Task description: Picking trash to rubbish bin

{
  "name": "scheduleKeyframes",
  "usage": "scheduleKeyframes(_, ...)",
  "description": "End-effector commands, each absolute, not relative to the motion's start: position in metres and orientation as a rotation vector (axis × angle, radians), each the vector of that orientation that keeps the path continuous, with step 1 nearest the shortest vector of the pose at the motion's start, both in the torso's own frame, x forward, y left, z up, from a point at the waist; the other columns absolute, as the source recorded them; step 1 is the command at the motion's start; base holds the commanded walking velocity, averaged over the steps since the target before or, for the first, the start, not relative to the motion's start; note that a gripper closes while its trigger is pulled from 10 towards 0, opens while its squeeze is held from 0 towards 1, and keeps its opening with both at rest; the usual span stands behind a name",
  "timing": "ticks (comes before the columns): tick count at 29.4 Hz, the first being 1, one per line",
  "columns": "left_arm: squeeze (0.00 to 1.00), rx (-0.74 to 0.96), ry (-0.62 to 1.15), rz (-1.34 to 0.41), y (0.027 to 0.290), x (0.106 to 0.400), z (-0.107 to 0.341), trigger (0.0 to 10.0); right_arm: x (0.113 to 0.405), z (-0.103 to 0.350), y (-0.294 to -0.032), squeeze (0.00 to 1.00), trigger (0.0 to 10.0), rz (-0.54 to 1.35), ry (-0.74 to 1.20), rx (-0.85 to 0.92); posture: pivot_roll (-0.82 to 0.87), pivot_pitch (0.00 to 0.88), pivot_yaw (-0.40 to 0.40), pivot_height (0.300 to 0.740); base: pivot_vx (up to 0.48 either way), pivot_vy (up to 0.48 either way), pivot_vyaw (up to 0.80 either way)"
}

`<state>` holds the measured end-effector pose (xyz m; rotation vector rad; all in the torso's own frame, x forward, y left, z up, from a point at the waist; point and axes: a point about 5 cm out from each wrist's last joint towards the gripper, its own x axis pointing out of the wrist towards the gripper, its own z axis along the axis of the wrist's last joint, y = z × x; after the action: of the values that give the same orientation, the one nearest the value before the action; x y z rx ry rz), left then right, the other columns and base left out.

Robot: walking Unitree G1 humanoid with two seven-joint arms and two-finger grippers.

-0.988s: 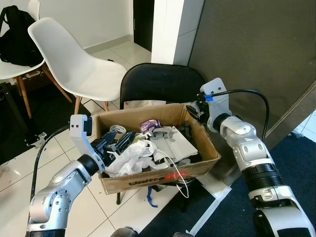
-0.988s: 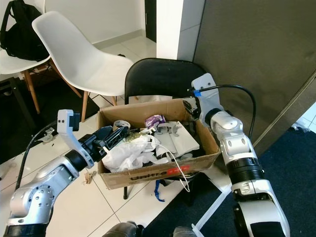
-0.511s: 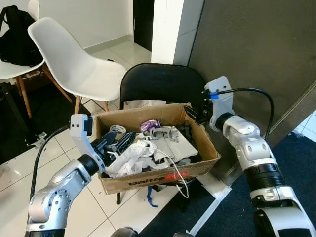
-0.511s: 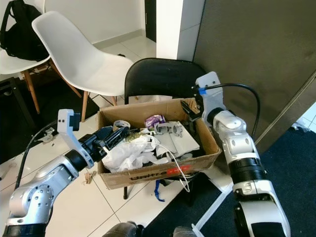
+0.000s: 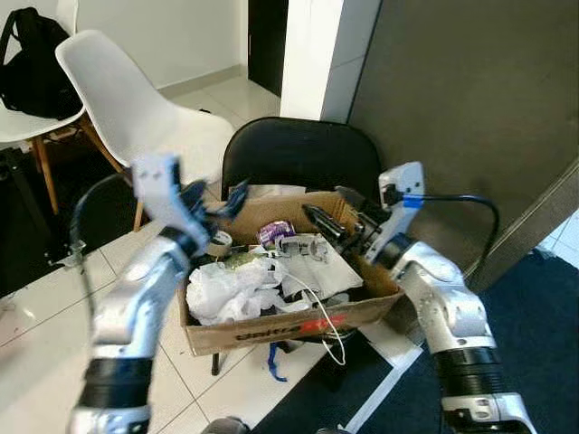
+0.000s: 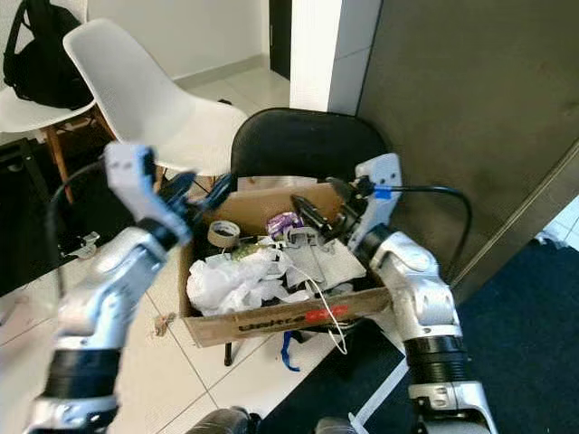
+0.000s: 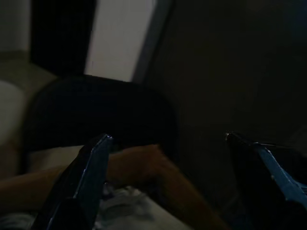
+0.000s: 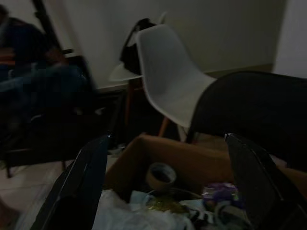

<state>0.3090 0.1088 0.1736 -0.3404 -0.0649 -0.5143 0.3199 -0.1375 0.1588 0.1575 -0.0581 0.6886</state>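
Left eye view: both grippers over cardboard box [image 5: 271, 330]; jaws apart, empty.

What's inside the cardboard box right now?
The cardboard box holds crumpled white plastic, a tape roll, a purple wrapper and white paper. Anything beneath is covered.

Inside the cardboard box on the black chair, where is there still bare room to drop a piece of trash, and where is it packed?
The cardboard box is crowded: white plastic bags fill its left front, paper sheets the middle and right. The barest patch is the back left corner around the tape roll, under the left gripper. The right gripper hovers over the back right.
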Motion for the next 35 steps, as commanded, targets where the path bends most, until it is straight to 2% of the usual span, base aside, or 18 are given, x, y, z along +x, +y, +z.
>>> scheduleKeyframes(1, 0.00, -0.357, -0.046, -0.542, 0.104, 0.310, 0.167, 10.0, 0.321, 0.160, -0.143, 0.00, 10.0, 0.665, -0.067, 0.171, -0.07, 0.000, -0.040, 0.740, 0.000, 0.000, 0.00)
scheduleKeyframes(7, 0.00, -0.320, -0.044, -0.500, 0.110, 0.321, 0.162, 10.0, 0.321, 0.160, -0.142, 0.00, 10.0, 0.668, -0.062, 0.192, -0.06, 0.000, -0.037, 0.740, -0.141, 0.000, 0.00)
scheduleKeyframes(35, 0.00, -0.275, -0.054, -0.558, 0.105, 0.326, 0.156, 10.0, 0.323, 0.159, -0.139, 0.00, 10.0, 0.684, -0.049, 0.173, -0.06, 0.000, -0.036, 0.740, -0.354, 0.000, 0.00)
